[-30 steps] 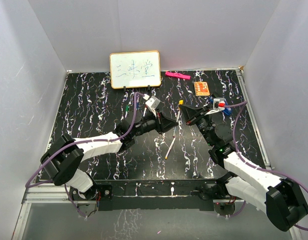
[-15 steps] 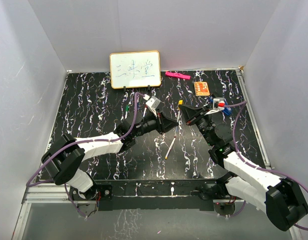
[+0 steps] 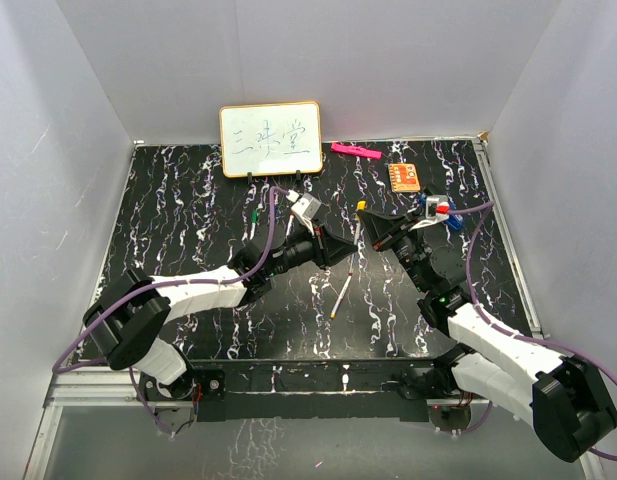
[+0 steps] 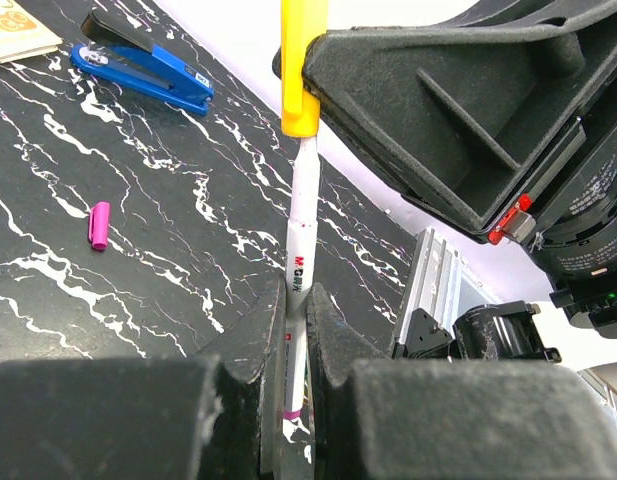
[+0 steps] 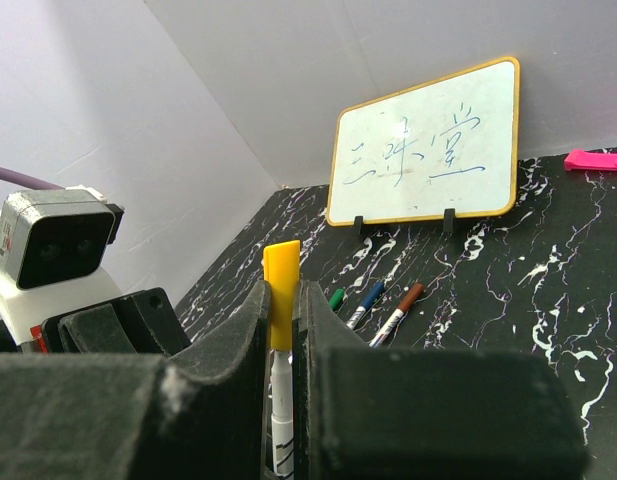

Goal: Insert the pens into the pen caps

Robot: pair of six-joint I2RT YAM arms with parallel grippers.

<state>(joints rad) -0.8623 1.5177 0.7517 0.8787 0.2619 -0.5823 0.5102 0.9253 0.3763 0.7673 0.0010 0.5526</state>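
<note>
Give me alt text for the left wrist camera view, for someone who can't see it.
The left gripper clamps a white pen whose far end meets a yellow cap held by the right gripper. A purple cap and a blue stapler lie on the black marbled table to the left.

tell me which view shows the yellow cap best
Left wrist: the yellow cap is large, the pen meeting its lower end. Right wrist shows it pinched between the fingers; top external, a tiny yellow speck.
</note>
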